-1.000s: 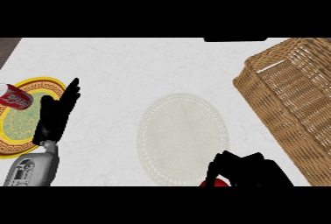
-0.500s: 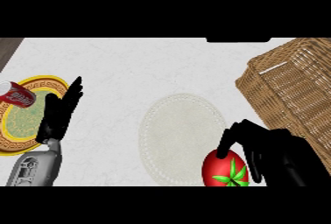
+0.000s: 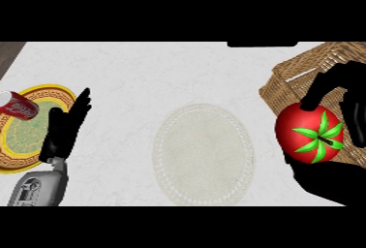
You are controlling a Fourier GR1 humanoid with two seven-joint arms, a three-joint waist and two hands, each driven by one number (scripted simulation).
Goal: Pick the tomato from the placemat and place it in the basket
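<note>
One head view looks steeply down, close, onto the white counter (image 3: 143,77).

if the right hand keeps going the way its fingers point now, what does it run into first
Most likely the basket. The right hand, curled round the tomato, points left in the view, with its fingers already over the basket's near side. Height is unclear from above, so it might pass over the rim rather than touch it.

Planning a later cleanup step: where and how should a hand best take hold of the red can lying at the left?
Grip the red can across its round middle, coming from above. It lies tilted on its side at the rim of the yellow plate, so the curved wall faces up. The left hand rests open beside it, probably the nearer choice.
</note>
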